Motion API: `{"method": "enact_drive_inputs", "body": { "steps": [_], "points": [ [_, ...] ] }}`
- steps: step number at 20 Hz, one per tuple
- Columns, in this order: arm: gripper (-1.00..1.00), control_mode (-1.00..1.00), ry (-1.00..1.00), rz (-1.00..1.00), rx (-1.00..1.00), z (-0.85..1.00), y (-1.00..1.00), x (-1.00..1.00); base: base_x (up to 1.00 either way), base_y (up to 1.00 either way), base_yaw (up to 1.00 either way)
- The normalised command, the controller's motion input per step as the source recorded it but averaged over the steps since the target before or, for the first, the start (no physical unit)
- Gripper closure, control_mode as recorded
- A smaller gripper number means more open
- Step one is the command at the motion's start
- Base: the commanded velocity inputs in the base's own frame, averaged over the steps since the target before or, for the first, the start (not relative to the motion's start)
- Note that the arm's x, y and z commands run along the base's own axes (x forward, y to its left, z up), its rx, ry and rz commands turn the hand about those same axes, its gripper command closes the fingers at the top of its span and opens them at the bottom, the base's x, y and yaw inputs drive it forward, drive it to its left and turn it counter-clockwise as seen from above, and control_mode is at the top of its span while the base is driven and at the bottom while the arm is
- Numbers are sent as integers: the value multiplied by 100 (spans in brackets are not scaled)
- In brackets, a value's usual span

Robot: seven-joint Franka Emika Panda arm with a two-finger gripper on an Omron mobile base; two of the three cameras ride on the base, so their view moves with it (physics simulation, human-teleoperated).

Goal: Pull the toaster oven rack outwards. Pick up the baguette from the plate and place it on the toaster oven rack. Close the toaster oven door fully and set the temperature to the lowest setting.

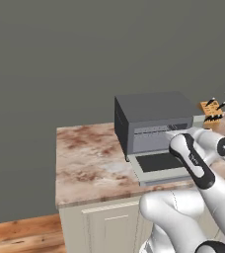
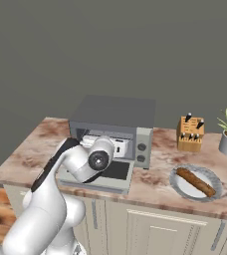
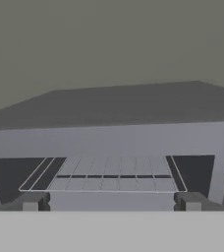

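End effector (image 3: 111,201) spread wide at the mouth of the toaster oven (image 2: 116,119), facing the rack (image 3: 108,177) inside (door (image 2: 103,174) dropped flat), baguette (image 2: 195,181) on plate (image 2: 177,188) far right on table (image 2: 46,144).

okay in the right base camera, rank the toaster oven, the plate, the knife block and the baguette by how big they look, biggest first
1. toaster oven, by far the biggest.
2. plate.
3. knife block and baguette: unsure. The block looks bulkier, the baguette looks longer, and the baguette lies nearer the camera, so I won't rank them.
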Motion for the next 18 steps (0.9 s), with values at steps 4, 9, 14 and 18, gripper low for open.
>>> {"method": "enact_drive_inputs", "body": {
  "steps": [4,9,14,18],
  "points": [
    [-100,-100,0,0,0,-22,0,8,0,0,0],
    [-100,-100,0,0,0,-19,1,10,0,0,0],
    [-100,-100,0,0,0,-3,5,13,0,0,0],
    [-100,-100,0,0,0,-3,8,9,0,0,0]
  ]
}}
